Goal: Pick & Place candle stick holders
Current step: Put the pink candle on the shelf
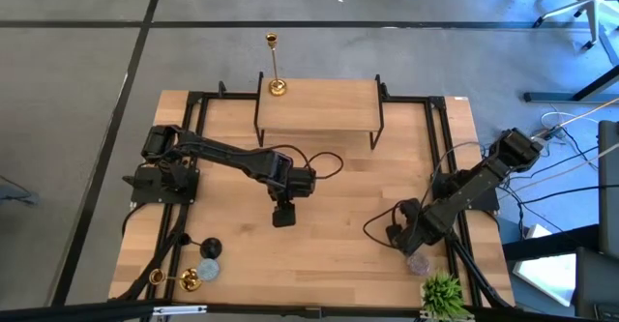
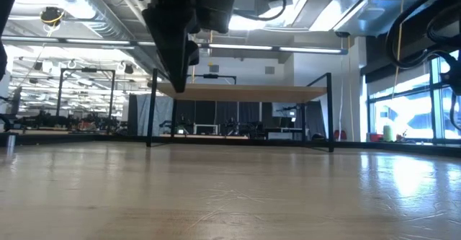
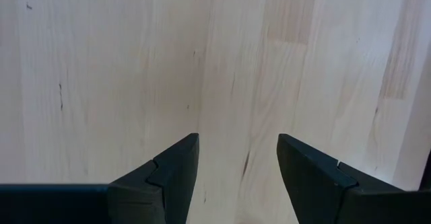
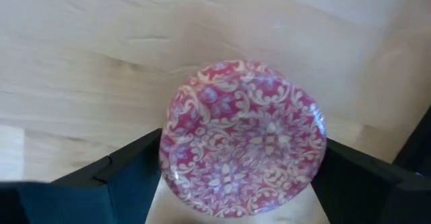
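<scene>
One gold candlestick holder (image 1: 275, 66) stands upright on its round base at the left end of a small wooden shelf (image 1: 324, 109) at the table's far side. A second gold candlestick holder (image 1: 177, 280) lies on its side at the near left corner. My left gripper (image 1: 283, 216) hangs open and empty over the middle of the table, fingers pointing down (image 3: 238, 170); it also shows in the low view (image 2: 176, 52). My right gripper (image 1: 414, 252) is at the near right, open, its fingers on either side of a pink patterned round dish (image 4: 244, 157). My right gripper comes at the pink dish from above, one finger at its left rim (image 4: 164, 158) and one at its right rim (image 4: 324, 150). I cannot tell whether the fingers touch it.
The shelf stands on black metal legs (image 2: 330, 110). A dark round thing (image 1: 209, 248) and a pale blue-grey thing (image 1: 208, 269) lie beside the fallen holder. A green plant (image 1: 443, 293) stands at the near right edge. Bare wood lies under my left gripper.
</scene>
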You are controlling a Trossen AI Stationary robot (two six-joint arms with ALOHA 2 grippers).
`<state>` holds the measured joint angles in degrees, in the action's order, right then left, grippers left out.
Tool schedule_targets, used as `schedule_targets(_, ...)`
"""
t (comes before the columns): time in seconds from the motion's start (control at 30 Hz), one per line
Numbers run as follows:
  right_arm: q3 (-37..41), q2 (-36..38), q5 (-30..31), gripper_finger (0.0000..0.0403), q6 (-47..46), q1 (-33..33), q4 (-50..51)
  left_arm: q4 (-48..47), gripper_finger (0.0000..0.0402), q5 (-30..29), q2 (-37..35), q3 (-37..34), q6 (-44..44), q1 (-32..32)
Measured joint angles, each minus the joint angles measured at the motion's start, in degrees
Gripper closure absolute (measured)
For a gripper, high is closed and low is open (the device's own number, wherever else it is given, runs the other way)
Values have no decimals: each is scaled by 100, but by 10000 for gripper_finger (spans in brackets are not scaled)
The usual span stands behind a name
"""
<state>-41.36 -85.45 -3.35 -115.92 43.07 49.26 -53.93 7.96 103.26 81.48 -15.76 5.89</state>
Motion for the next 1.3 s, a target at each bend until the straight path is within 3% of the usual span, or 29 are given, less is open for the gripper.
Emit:
schedule_targets(0.3,-2,0,574,84,157,-6,70,16,203,1,0,-1,-32,0)
schedule_targets(0.8,118,17,-33,108,-20,-283,-293,13,203,1,0,-1,-97,0)
schedule_targets(1.3,-661,-15,-125,111,1568,-993,-558,-139,203,-462,-104,-1,-394,-213)
